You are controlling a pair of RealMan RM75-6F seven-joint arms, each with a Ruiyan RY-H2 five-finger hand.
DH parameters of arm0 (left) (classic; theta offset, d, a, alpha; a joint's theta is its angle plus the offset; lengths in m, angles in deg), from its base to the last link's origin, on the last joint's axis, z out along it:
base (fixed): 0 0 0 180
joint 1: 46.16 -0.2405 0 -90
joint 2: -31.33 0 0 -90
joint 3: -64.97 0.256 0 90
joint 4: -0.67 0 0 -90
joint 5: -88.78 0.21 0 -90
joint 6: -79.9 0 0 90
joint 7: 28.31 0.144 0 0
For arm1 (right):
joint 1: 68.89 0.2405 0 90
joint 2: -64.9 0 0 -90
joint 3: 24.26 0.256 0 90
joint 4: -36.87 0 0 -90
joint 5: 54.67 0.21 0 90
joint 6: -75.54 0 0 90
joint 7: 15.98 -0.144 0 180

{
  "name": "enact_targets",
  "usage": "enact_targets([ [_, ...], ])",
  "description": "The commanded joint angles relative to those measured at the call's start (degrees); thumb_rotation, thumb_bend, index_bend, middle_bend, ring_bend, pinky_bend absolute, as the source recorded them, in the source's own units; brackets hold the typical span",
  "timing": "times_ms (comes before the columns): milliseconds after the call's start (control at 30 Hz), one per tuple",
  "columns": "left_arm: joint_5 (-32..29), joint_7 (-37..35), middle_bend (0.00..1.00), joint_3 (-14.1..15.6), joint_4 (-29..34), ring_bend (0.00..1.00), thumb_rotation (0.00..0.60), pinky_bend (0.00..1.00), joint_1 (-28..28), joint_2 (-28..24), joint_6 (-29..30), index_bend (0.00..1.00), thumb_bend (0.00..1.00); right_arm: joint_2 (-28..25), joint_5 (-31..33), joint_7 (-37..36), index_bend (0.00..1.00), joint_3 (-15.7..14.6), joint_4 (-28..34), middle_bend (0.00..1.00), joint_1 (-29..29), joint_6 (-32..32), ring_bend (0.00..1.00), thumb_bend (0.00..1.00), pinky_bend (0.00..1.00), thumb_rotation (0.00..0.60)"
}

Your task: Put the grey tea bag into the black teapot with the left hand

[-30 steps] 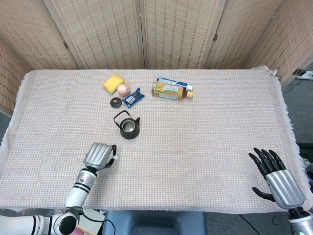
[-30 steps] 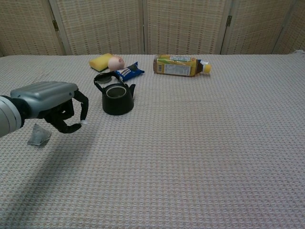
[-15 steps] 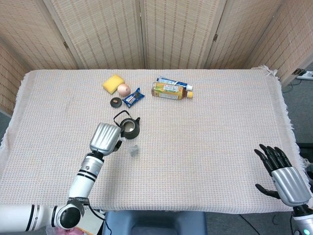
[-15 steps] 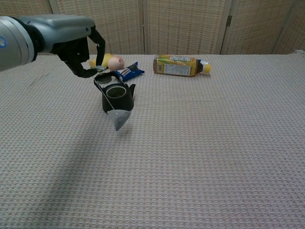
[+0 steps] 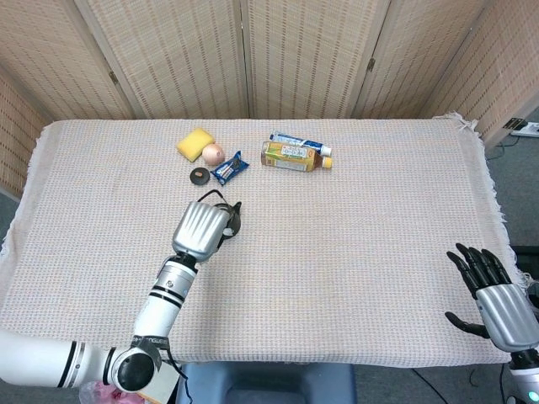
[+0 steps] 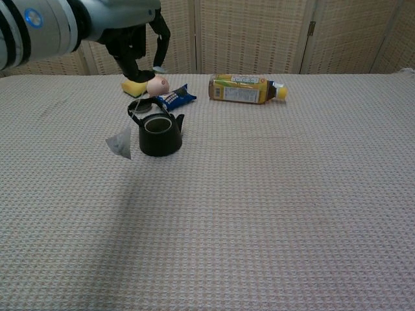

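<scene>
The left hand (image 6: 133, 35) hangs above the black teapot (image 6: 159, 134), pinching the tag of the grey tea bag (image 6: 120, 142), which dangles in the air just left of the pot, outside its open mouth. Behind the pot lie a blue packet (image 6: 175, 98), a yellow sponge (image 6: 135, 84) and a bottle (image 6: 243, 89) on its side. The tabletop (image 6: 272, 207) in front and to the right is broad, bare cloth. The right hand (image 5: 497, 295) hovers off the near right edge, fingers spread, holding nothing.
</scene>
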Motion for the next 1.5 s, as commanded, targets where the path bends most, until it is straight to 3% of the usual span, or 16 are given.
enact_targets([
  [33,-2.08,1.26,1.00,-1.21,-0.70,1.00,0.600,1.00,2.23,0.51,0.59,0.58,0.49,-0.11,0.35,-0.38,0.00,0.20,-0.05,0.00,0.11,0.15,0.00,0.07,0.00,0.600],
  [300,-6.49,2.82,1.00,-2.74,-2.09,1.00,0.600,1.00,6.50,-0.03,0.40,0.59,0.49,-0.23,1.74,-1.44,0.00,0.87,-0.13,0.00,0.44,0.82,0.00,0.07,0.00,0.600],
  [1000,-10.58,-2.90,1.00,-2.32,-8.41,1.00,0.600,1.00,11.42,-2.55,-6.33,0.60,0.48,-0.17,7.39,-2.07,0.00,2.65,0.03,0.00,2.46,6.14,0.00,0.07,0.00,0.600],
  [1500,-9.68,-9.07,1.00,0.10,-15.04,1.00,0.600,1.00,12.85,-3.94,-13.15,0.59,0.48,0.59,9.94,-0.06,0.00,3.65,0.02,0.00,3.75,8.58,0.00,0.07,0.00,0.600],
])
